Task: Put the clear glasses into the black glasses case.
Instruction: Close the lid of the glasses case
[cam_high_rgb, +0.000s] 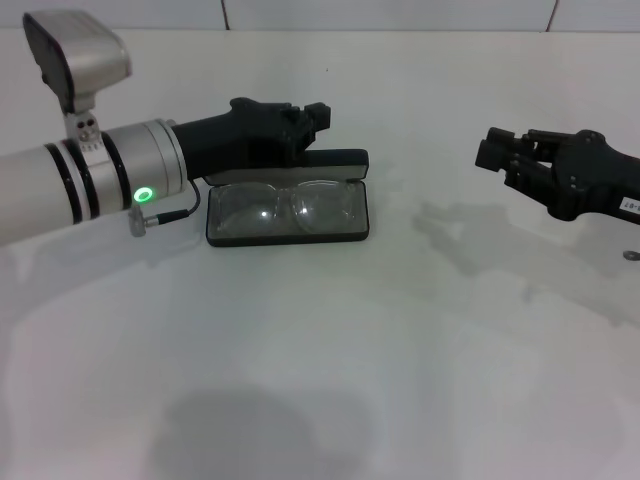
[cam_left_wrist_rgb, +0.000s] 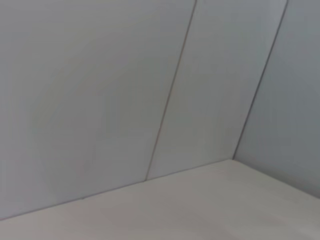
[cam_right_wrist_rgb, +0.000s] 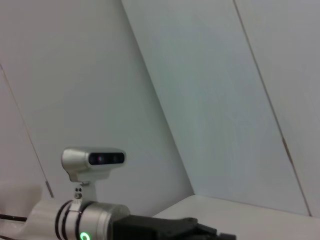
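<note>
Behind black glasses case (cam_high_rgb: 288, 238), left gripper (cam_high_rgb: 318, 122) over lid; clear glasses (cam_high_rgb: 285, 208) inside.

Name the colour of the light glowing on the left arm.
Green, clearest in the head view.

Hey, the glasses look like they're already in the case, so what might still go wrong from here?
The left gripper sits right at the black glasses case's raised lid, so a careless push might shove the whole case across the table. The clear glasses lie in the open tray; if an arm sticks up, closing the lid may pinch it. The right gripper hangs apart and cannot steady the case.
</note>
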